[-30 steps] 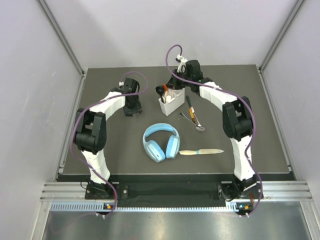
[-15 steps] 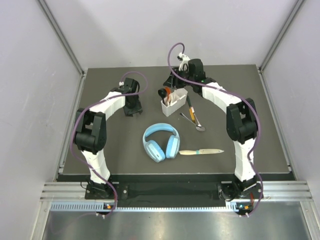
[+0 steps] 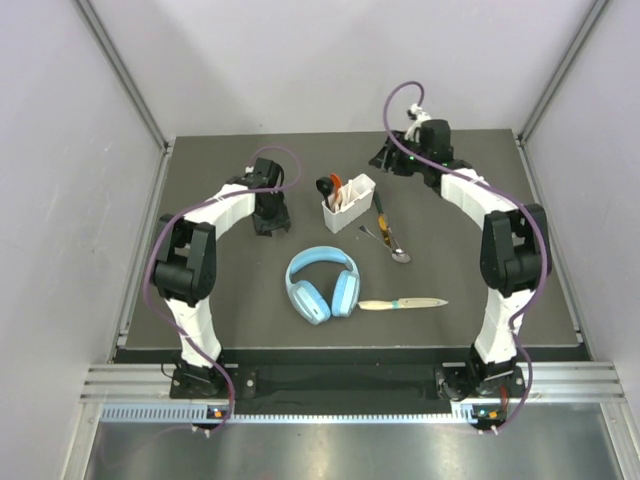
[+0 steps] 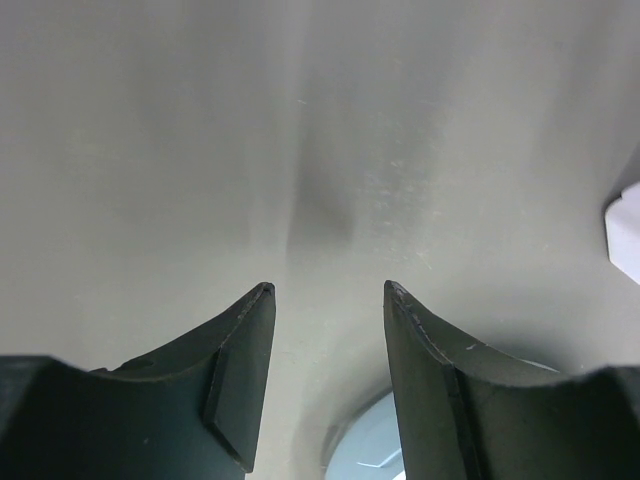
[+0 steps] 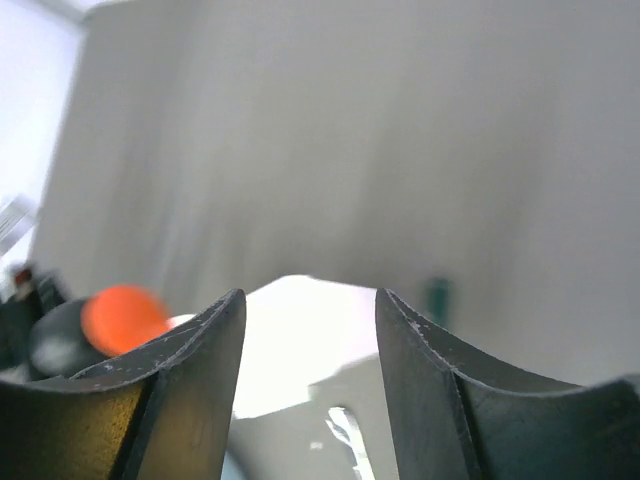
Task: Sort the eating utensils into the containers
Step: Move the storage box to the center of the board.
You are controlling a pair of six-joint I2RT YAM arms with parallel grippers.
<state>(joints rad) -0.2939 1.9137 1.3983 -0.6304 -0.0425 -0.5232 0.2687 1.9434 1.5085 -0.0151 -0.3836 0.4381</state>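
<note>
The white caddy stands at the table's middle back, holding an orange-red spoon, a black scoop and white spoons. On the table to its right lie a green-and-orange-handled utensil and a metal spoon. A wooden-handled knife lies further forward. My right gripper hangs open and empty behind and to the right of the caddy; its blurred view shows the orange spoon. My left gripper stands open over bare table, left of the caddy.
Light-blue headphones lie in front of the caddy, and their edge shows low in the left wrist view. The caddy's corner shows at the right edge of that view. Grey walls close in the table at the back and on both sides.
My right gripper has opened and pulled away from the caddy toward the back right. The caddy has shifted slightly to the right. The left arm has moved slightly to the right.
</note>
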